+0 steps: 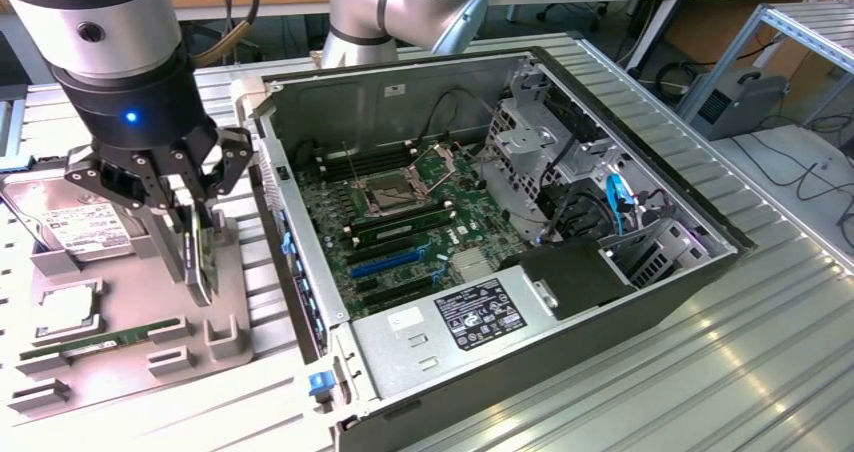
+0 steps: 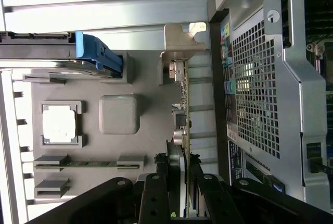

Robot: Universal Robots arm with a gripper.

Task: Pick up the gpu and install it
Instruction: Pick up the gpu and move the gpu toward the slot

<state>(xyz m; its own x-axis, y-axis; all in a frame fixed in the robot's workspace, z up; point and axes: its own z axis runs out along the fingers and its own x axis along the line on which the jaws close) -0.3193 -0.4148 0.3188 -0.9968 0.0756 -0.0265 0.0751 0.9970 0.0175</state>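
The gpu [image 1: 200, 262] hangs on edge above the grey parts tray [image 1: 127, 277], to the exterior view's left of the open computer case [image 1: 561, 302]. It is a thin green card [image 2: 183, 109] with a silver end bracket [image 2: 179, 41]. My gripper [image 1: 180, 207] hangs straight over it, its dark fingers [image 2: 156, 195] pressed against both faces of the card's upper edge. The gripper [image 2: 179, 198] is shut on the gpu, whose lower edge is held above the tray. The motherboard [image 1: 400, 222] lies exposed inside the case, with blue expansion slots [image 1: 387, 262] near its lower end.
On the tray lie a hard drive [image 1: 74, 227] with a blue clip [image 2: 96, 52], a CPU [image 1: 67, 312] and a slim RAM stick [image 1: 100, 340]. The case's perforated rear wall [image 2: 260, 88] stands close beside the card. Ribbed metal tabletop [image 1: 694, 372] surrounds everything.
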